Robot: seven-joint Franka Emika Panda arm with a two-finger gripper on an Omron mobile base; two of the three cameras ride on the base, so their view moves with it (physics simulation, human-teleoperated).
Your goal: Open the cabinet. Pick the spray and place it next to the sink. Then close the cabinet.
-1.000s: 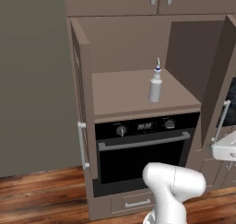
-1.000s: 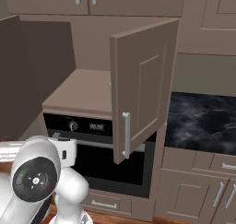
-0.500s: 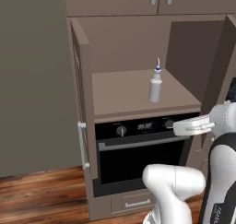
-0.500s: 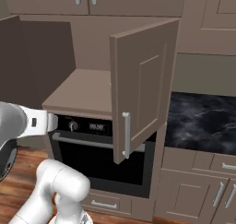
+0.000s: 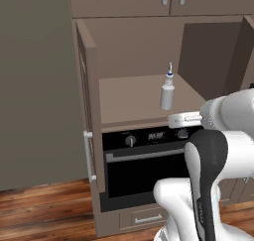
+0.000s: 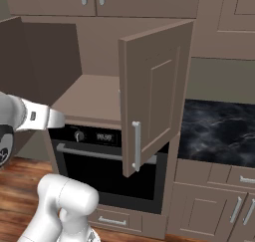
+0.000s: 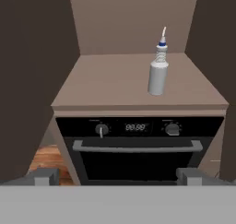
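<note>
The cabinet point(image 5: 134, 46) stands with both of its 2 doors swung wide. In the left base view its left door point(image 5: 89, 101) is seen edge-on, with a long silver bar handle point(image 5: 88, 155) low on its outer face. To the right of that door lies the plain tan shelf point(image 5: 131, 98) of the cabinet's interior, and the spray point(image 5: 167, 92) stands upright on it, toward the right half of the shelf and a little back from the front edge, its thin white nozzle pointing up above a dark blue collar. Directly below the shelf is the black oven point(image 5: 144, 160), with 2 knobs, a small display and a horizontal bar handle. In the hand view the spray point(image 7: 158, 73) sits right of centre on the same shelf, and the gripper point(image 7: 118, 176) shows 2 finger tips far apart at the bottom, in front of the oven and well short of the bottle, with nothing between them: the jaws are spread wide and hold nothing. In the right base view the right door point(image 6: 154, 91) juts out toward the camera, hiding the bottle, and to its right lies a dark marbled counter point(image 6: 219, 131).
</note>
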